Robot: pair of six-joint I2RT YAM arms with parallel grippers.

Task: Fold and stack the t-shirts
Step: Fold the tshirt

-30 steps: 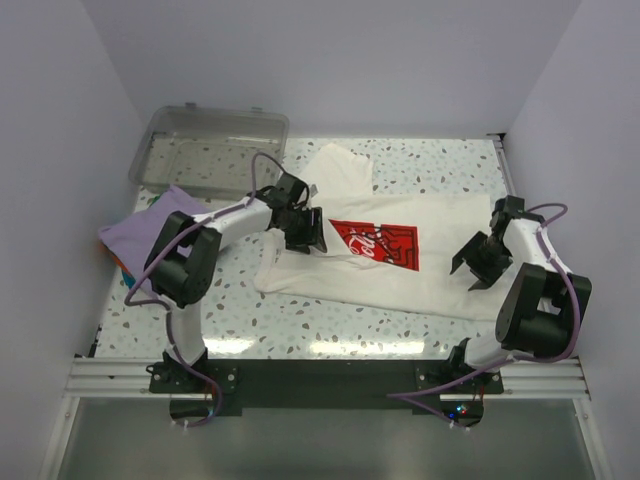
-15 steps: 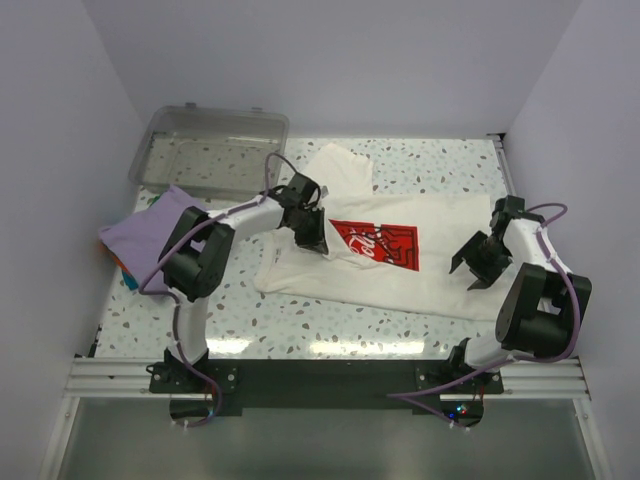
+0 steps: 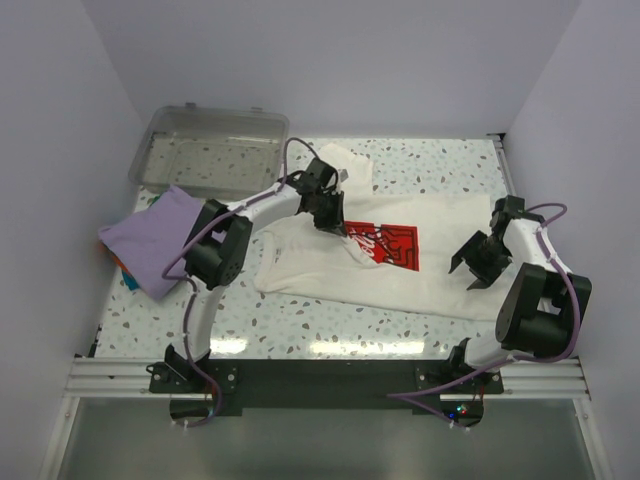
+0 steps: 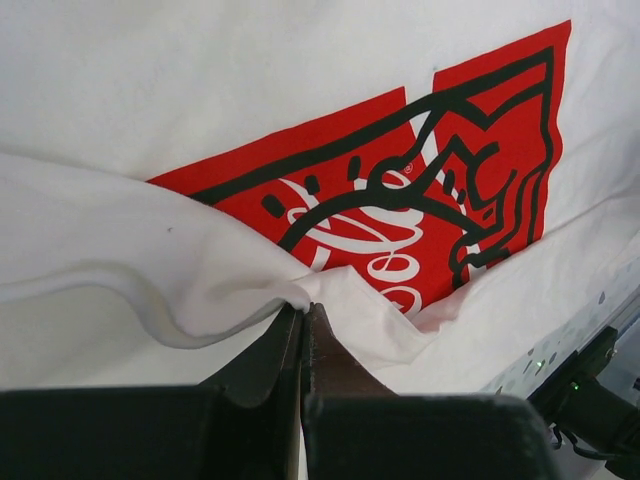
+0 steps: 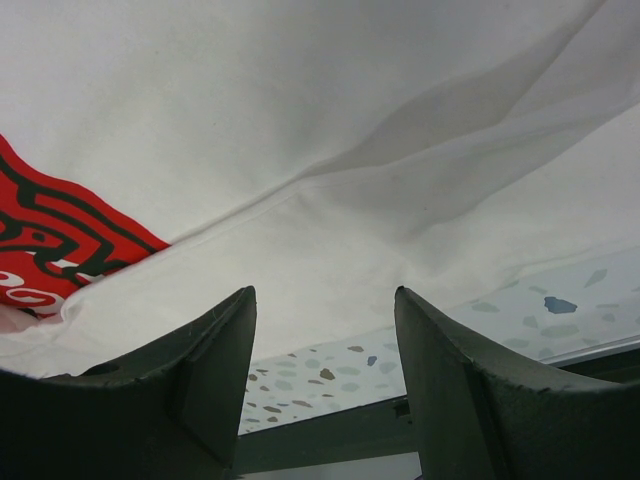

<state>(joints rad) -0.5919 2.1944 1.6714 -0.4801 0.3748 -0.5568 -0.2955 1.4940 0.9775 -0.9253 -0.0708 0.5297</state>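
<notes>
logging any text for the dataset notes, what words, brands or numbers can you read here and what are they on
One brand can be made out: it looks like Coca-Cola.
Red print on the cream-white t-shirt: white looping script among black lines, partly under a fold of cloth.
Lavender t-shirt: no print visible.
Clear bin: no label visible.

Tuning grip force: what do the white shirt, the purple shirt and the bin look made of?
White shirt: soft matte cloth, maybe cotton; it creases and drapes where pinched. Purple shirt: similar matte cloth, softly rumpled. Bin: clear glossy plastic; the table shows through.
</notes>
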